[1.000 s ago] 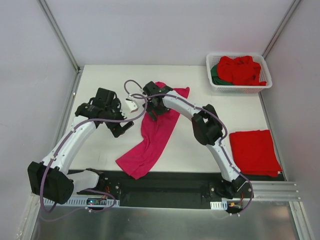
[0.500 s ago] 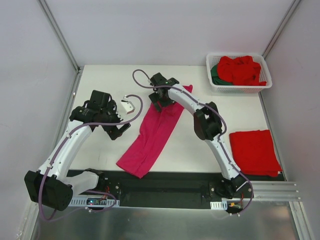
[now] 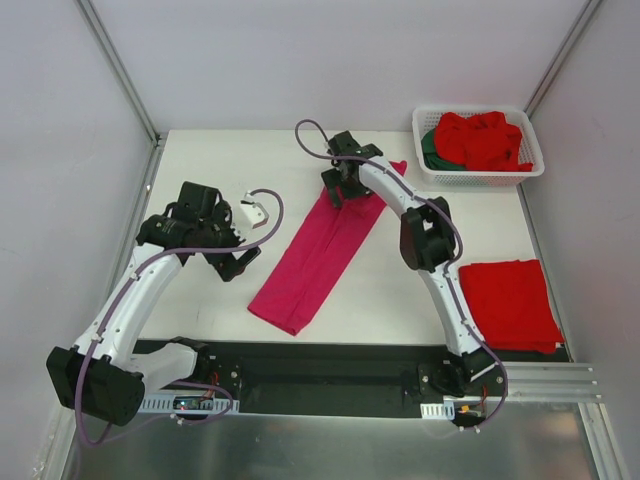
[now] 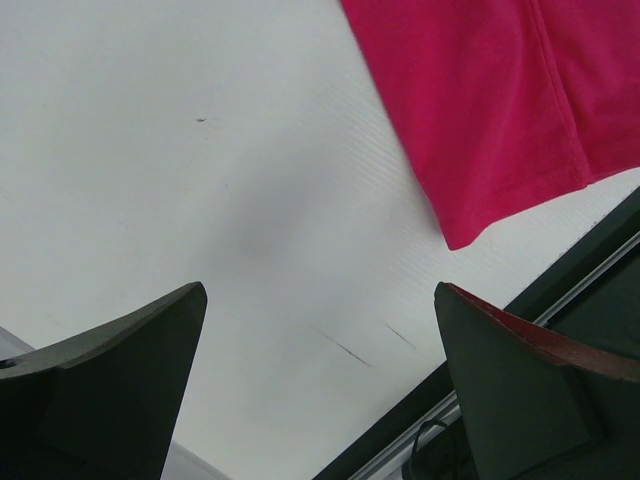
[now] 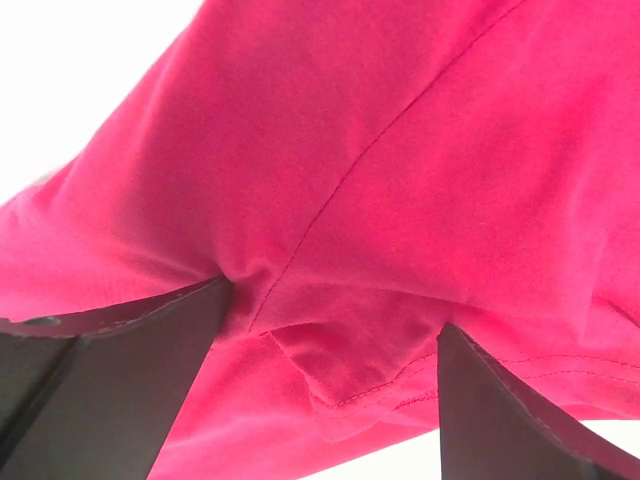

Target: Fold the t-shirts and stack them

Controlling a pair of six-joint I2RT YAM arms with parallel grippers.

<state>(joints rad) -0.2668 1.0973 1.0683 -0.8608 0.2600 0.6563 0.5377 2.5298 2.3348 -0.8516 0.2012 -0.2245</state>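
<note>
White worktop (image 3: 200,160), walled left, far and right; open room toward left edge. My left gripper (image 4: 320,292) hangs wide open, holding nothing, beside magenta t-shirt (image 3: 315,255), a strip lying diagonally across centre. My right gripper (image 5: 335,308), jaws spread, gripping nothing, sits over its far end. Folded red t-shirt (image 3: 508,303) at right edge; basket (image 3: 480,178) in far-right corner.

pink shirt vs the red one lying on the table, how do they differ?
The pink shirt is a long narrow strip, diagonal across the table. The red shirt is a compact folded square at the right near edge. The right gripper sits on the pink shirt's far end, jaws wide; nothing touches the red shirt. Both lie flat.
</note>
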